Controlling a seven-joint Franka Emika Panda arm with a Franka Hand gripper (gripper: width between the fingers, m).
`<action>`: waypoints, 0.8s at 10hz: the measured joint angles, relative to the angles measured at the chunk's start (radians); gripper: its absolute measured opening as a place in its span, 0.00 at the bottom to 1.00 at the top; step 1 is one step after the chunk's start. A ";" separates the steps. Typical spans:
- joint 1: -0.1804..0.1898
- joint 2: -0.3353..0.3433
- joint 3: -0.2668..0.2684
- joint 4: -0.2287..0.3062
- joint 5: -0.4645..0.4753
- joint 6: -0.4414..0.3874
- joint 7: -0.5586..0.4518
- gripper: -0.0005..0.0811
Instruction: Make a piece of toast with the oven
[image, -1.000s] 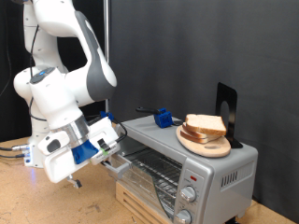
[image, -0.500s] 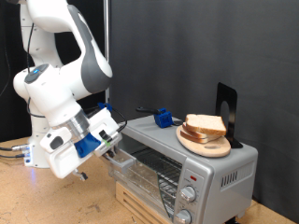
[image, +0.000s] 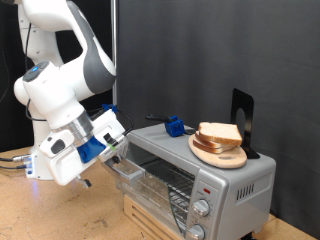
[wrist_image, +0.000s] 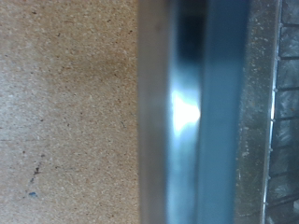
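Oven (image: 190, 175) on wooden boards (image: 150, 215) (black backdrop (image: 200, 50) behind).

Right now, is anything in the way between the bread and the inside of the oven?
The bread sits on a wooden plate on top of the oven. The glass door is partly lowered with the gripper at its edge. Nothing visible blocks the wire rack, but the door is not fully down.

Gripper fingertips visible below wrist housing in ext. view; wrist view shows blurred oven door (wrist_image: 192, 112) between table and wire rack. Oven (image: 200, 175) bottom cut off by frame edge.
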 joint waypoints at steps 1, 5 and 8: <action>-0.003 -0.003 0.000 0.001 -0.023 0.000 0.015 0.84; -0.028 -0.022 0.001 -0.009 -0.117 0.007 0.041 0.84; -0.037 -0.014 0.002 -0.034 -0.158 0.097 0.088 0.84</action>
